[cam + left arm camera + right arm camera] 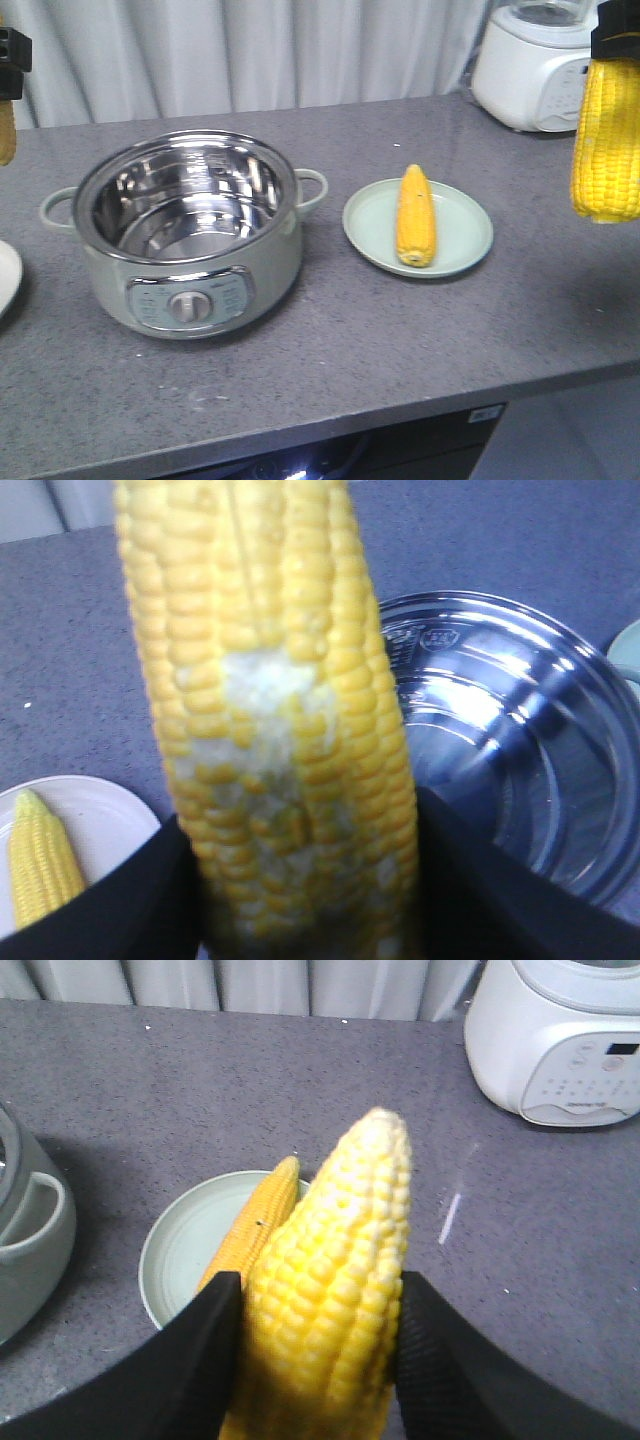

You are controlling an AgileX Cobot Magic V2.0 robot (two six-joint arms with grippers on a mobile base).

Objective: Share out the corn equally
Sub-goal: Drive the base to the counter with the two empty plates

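My left gripper (298, 815) clenches one bright-yellow corn cob (260, 630), my right gripper (316, 1305) a second cob (350, 1210), to give the white plate (110, 820) and the pale-green plate (185, 1240) two each.

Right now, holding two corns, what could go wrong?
The right gripper holds the right cob in the air; a slip could send it off the counter. The green plate already has a resting cob, so a second might bump it or roll off. The left gripper holds the left cob near the pot; it might land inside, missing the white plate.
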